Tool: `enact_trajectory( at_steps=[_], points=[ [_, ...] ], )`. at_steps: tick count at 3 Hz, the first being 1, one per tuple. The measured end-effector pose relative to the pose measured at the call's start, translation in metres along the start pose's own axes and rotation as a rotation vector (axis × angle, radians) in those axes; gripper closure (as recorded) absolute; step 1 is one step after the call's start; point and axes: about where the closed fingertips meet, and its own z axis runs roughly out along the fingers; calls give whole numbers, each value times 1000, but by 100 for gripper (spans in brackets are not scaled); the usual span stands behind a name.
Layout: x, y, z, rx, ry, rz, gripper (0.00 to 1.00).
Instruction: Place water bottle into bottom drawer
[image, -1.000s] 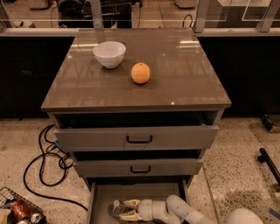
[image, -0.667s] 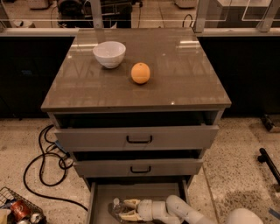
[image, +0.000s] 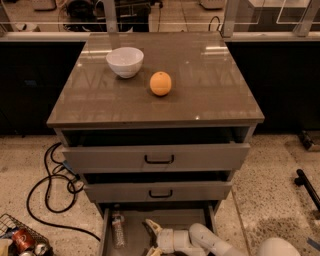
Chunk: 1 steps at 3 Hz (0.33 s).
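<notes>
The water bottle (image: 118, 230) sits in the bottom drawer (image: 182, 217) just left of the gripper (image: 151, 238), lengthwise near-to-far along the left wall, and the gripper's fingers are spread open, holding nothing.

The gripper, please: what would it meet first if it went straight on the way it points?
Probably the water bottle, just left of the gripper in the bottom drawer, though depth is unclear.

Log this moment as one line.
water bottle in bottom drawer, left side | gripper open, inside drawer, apart from bottle
</notes>
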Motion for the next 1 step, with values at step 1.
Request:
enact_trajectory(
  at_steps=[1],
  points=[
    [0, 0, 0, 0, 0, 0, 0]
  ],
)
